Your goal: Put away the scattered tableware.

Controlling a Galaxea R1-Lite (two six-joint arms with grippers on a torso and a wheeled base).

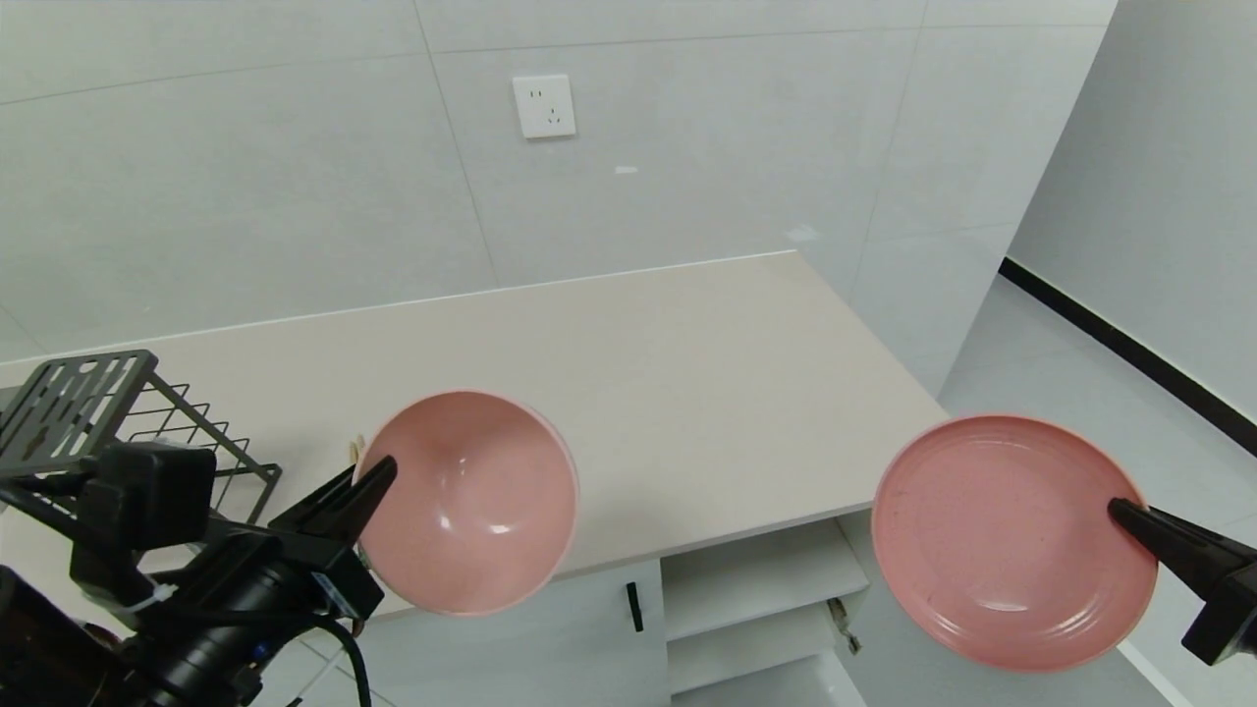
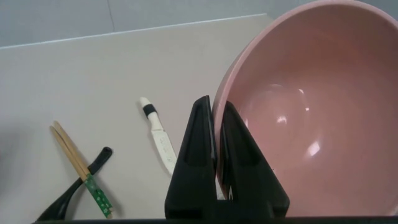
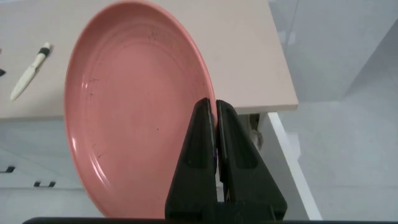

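Both claws are loaded. The left claw (image 1: 386, 465) is clamped on the rim of the pink bowl (image 1: 471, 501), one finger inside and one outside. The bowl hangs tilted in the air, over the front edge of the tabletop (image 1: 687, 373) toward its left end. The right claw (image 1: 1120, 509) is pinched on the rim of the pink plate (image 1: 1011, 540), which is held tilted off the tabletop's right end, out past the front right corner and to the right of the open cabinet shelves (image 1: 761, 589).

My read is that this is the carry phase and neither piece has been put down. The likely target is the black wire rack (image 1: 108, 412) at the tabletop's left end.

- Each piece hangs from a single rim pinch, so the hold is thin. Move slowly, avoid wrist snaps and keep the tilt constant, or the piece may pivot in the jaws.
- The bowl is much nearer the rack, so I'd take it first. The plate has to cross the whole tabletop, so park the right arm until the left is out of the lane.
- Release only once the piece is seated on the rack.

Loose items lie on the tabletop below the bowl, near the front left: a white knife (image 2: 159, 140), chopsticks (image 2: 76, 163) and a black utensil handle (image 2: 93, 165) crossing the chopsticks. Don't lower onto these. The rack's perforated top shelf (image 1: 74, 398) overhangs, so watch the bowl's rim under it.
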